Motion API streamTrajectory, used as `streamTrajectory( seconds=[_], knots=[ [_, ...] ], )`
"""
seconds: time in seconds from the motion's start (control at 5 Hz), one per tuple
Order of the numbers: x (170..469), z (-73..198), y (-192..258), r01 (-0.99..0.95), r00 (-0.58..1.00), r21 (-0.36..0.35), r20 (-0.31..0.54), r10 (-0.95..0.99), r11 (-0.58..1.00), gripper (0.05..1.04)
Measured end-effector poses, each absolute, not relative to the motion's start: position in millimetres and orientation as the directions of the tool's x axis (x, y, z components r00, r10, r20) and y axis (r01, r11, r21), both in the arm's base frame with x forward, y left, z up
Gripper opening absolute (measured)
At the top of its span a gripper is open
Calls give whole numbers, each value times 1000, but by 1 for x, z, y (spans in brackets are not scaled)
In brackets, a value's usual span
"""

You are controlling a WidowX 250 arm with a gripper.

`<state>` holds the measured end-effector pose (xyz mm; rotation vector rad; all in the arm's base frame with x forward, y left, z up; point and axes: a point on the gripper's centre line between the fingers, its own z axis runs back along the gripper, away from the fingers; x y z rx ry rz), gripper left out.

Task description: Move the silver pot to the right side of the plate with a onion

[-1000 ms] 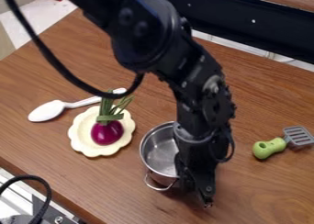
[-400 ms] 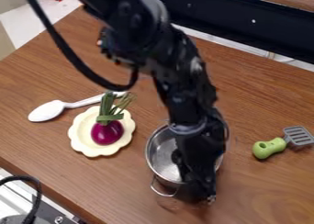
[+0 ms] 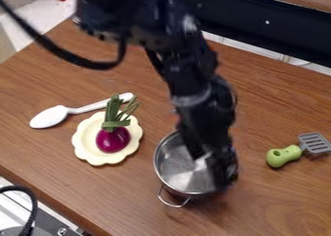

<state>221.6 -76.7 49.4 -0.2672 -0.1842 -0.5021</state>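
Camera view, and to the left of the gripper (image 3: 223, 178), well apart, an onion (image 3: 112, 139) is carried by the plate (image 3: 85, 144), with a white spoon (image 3: 49, 117) laid just behind. Off right, a green-handled spatula (image 3: 284, 155) is seen. The silver pot (image 3: 176, 168) is set below and left of the gripper, partly hidden by it, mouth up, axis upright, near handle pointed down-left. Whether the gripper is parted or closed can't be told.
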Motion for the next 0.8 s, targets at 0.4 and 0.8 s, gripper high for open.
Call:
streamTrajectory(
  seconds=[0.4,0.8],
  knots=[
    [254,71,-68,380,917,-180,205,-343,907,999],
    [297,73,-51,264,955,-158,183,-235,951,999]
  ],
)
